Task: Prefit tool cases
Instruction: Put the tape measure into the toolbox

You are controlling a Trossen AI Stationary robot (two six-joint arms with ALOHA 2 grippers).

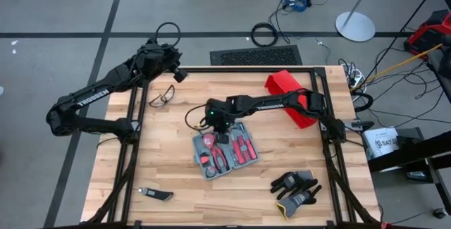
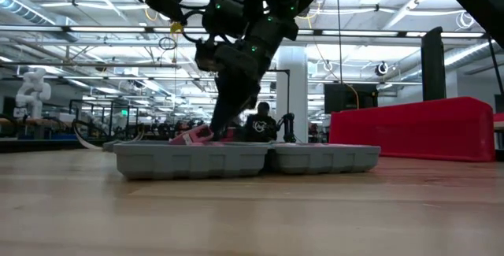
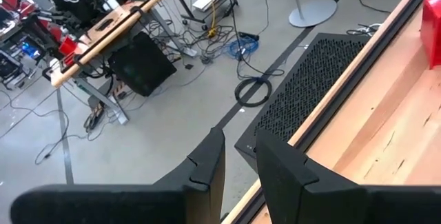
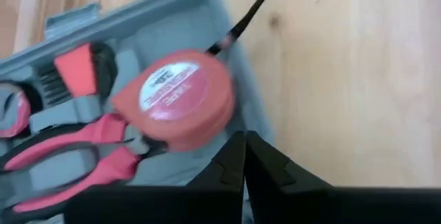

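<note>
The grey tool case [image 1: 225, 155] lies open and flat in the middle of the table, with red-handled pliers [image 4: 69, 155] and other tools in its moulded slots. A round red tape measure [image 4: 176, 100] sits tilted in the case's far-left part, its edge [image 2: 193, 136] sticking up above the rim. A black strap [image 4: 248, 14] runs from it onto the wood. My right gripper [image 4: 244, 156] is shut and slants down over the case [image 2: 197, 160], its tips right beside the tape measure. My left gripper [image 3: 239, 162] waits open at the table's far left corner, holding nothing. My right gripper has its shut fingertips [image 4: 234, 148] right at the tape measure's round edge [image 4: 217, 131], slanting down from the table's right side. I cannot tell whether they touch it. Nothing shows between the fingers.
Safety glasses [image 1: 162, 95] lie at the far left. A red bin [image 1: 292, 98] stands at the far right. Black-and-grey gloves [image 1: 296, 190] lie near the right front, and a small utility knife [image 1: 156, 195] near the left front. Bare wood surrounds the case.
</note>
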